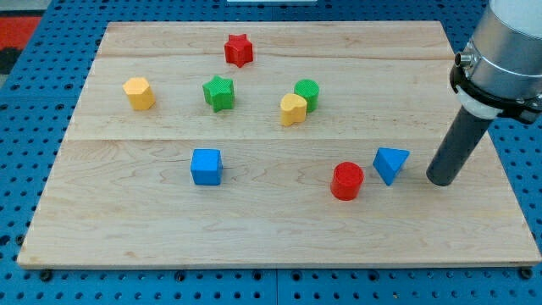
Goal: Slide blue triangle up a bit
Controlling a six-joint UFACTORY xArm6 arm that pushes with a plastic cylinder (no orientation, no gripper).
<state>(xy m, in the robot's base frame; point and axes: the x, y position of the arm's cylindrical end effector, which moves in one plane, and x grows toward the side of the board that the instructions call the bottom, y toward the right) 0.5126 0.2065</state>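
Note:
The blue triangle [389, 163] lies on the wooden board [271, 229] at the view's lower right. My tip [440, 180] rests on the board just to the right of it and slightly lower, with a small gap between them. A red cylinder [346, 180] sits just left of and below the triangle, close to it.
A blue cube [206, 166] lies left of centre. A yellow block [293, 109] touches a green cylinder [306, 94] above the triangle. A green star [218, 92], a red star [239, 50] and another yellow block [139, 93] lie further up and left.

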